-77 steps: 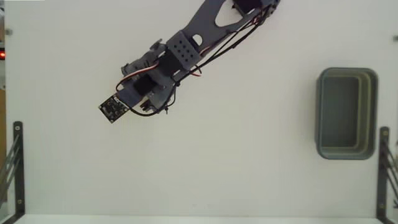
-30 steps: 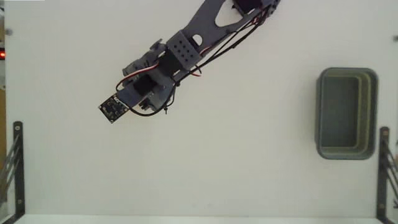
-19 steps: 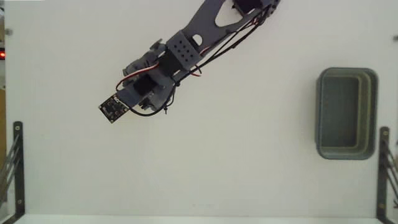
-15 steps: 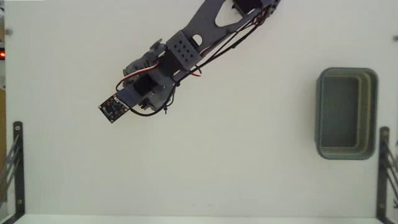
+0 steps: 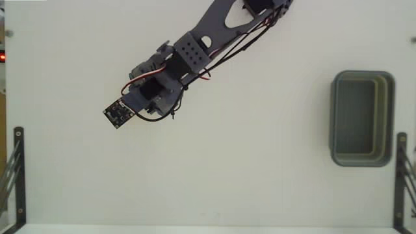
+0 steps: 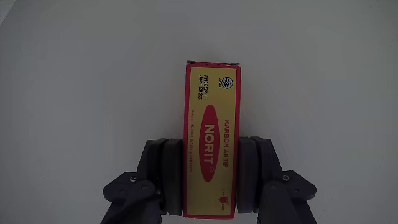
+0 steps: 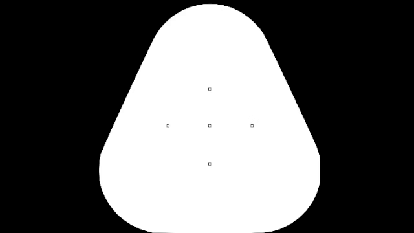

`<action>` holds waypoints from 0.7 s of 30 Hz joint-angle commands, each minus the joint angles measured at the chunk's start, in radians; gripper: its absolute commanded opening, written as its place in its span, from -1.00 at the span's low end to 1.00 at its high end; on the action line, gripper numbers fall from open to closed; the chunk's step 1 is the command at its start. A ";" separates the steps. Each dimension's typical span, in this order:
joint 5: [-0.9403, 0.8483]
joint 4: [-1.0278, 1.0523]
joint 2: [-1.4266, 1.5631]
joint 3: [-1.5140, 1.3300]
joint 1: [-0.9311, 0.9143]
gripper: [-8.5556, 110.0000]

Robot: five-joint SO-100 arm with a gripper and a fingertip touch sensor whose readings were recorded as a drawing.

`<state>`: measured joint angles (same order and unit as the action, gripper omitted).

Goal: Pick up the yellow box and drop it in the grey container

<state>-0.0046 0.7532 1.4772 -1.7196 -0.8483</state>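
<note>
On a plain white tabletop (image 5: 214,169), matte and evenly lit, the arm (image 5: 195,52) reaches in from the top edge of the fixed view twd the upper left. In the wrist view the gripper (image 6: 211,177) is closed on the yellow Norit box (image 6: 211,118), one dark pad pressed to each long side, box lying flat w/ its red oval facing up. The grey container (image 5: 362,118) sits at the far right, well apart. Black metal brackets (image 5: 14,172) stand at both lower edges.
</note>
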 commanded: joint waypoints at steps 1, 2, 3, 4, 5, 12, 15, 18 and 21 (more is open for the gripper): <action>0.005 -0.008 0.038 -0.001 -0.022 -0.03; 0.005 -0.008 0.038 -0.001 -0.022 -0.03; 0.005 -0.008 0.038 -0.001 -0.022 -0.04; 0.005 -0.008 0.038 -0.001 -0.022 -0.04; 0.005 -0.008 0.038 -0.001 -0.022 -0.05; 0.005 -0.008 0.038 -0.001 -0.022 -0.07; 0.005 -0.008 0.038 -0.001 -0.022 -0.09; 0.005 -0.008 0.038 -0.001 -0.022 -0.10; 0.005 -0.008 0.038 -0.001 -0.022 -0.11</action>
<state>-0.0031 0.7532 1.4772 -1.7196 -0.8483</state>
